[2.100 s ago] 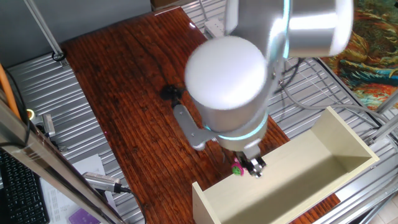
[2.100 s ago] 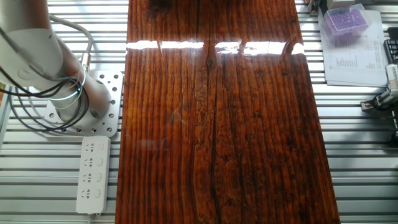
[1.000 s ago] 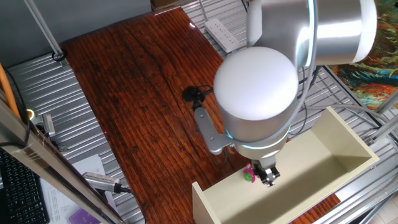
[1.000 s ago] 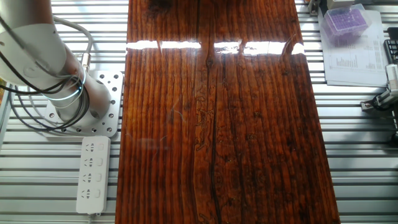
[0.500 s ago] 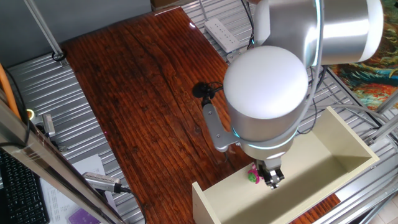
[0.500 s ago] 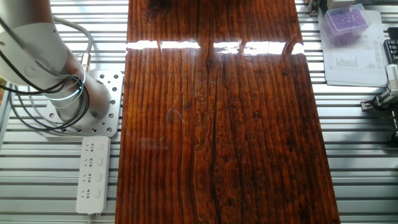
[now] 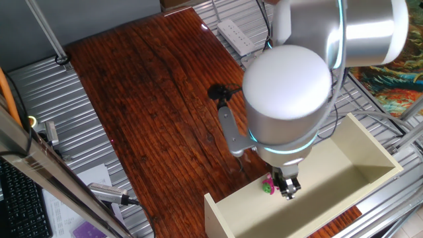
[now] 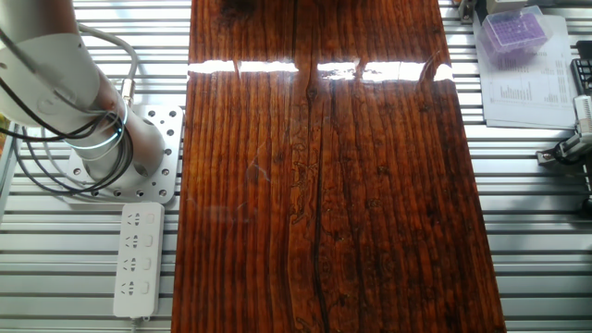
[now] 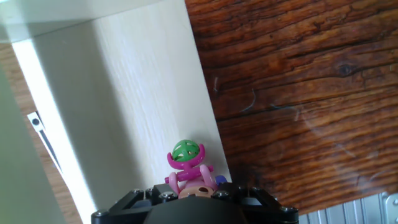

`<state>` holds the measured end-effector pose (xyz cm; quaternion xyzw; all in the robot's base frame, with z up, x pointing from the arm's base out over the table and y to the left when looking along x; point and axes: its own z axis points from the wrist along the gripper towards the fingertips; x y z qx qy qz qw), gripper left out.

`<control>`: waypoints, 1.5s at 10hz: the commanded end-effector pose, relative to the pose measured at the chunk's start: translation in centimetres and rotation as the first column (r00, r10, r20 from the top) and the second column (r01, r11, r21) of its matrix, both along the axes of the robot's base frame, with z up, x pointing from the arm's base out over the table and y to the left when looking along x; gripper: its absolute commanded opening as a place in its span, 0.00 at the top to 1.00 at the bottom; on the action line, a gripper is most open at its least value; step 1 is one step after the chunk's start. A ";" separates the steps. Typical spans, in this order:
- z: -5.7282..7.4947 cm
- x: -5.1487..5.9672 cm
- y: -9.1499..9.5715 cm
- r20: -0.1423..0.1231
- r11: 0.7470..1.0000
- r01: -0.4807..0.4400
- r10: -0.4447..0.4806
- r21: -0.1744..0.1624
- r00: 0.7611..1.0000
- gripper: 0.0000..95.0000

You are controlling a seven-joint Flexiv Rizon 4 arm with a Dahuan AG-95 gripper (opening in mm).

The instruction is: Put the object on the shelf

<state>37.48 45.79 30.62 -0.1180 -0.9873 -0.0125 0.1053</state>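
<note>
Your bench (image 8: 324, 185) was a glossy, dark reddish board with strong grain, and a band of white glare lay across it toward 12 o'clock in the other fixed view. It sat on a ribbed aluminium frame (image 8: 536, 259). At 8 o'clock of that view you had a white power strip (image 8: 137, 259); at 2 o'clock lay a printed sheet (image 8: 532, 83) carrying a purple box (image 8: 514, 26). In one fixed view, a bright patterned cloth (image 7: 396, 59) showed at 3 o'clock.
</note>
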 end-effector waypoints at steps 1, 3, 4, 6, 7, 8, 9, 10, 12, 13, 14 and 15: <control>0.0 0.0 0.1 0.004 1.000 0.004 -0.004 0.002 1.000 1.00; 0.0 0.0 0.1 0.014 1.000 0.008 -0.008 0.000 1.000 1.00; 0.0 0.0 0.1 0.021 1.000 0.011 -0.011 -0.001 1.000 1.00; -0.1 -0.1 0.1 0.032 1.000 0.013 -0.013 -0.001 0.999 1.00; -0.1 -0.1 0.1 0.036 1.000 0.014 -0.014 -0.001 0.999 1.00; -0.1 -0.1 0.2 0.043 1.000 0.016 -0.016 -0.001 0.999 1.00; -0.2 -0.2 0.5 0.045 1.000 0.016 -0.016 -0.002 0.999 1.00; -0.3 -0.4 1.0 0.047 1.000 0.017 -0.016 -0.008 0.999 1.00; -0.4 -0.5 1.2 0.045 1.000 0.017 -0.016 -0.011 0.999 1.00; -0.4 -0.5 1.2 0.046 1.000 0.016 -0.015 -0.011 0.999 1.00; -0.4 -0.5 1.2 0.046 1.000 0.013 -0.013 -0.012 0.999 1.00; -0.5 -0.5 1.2 0.046 1.000 0.011 -0.010 -0.013 0.999 1.00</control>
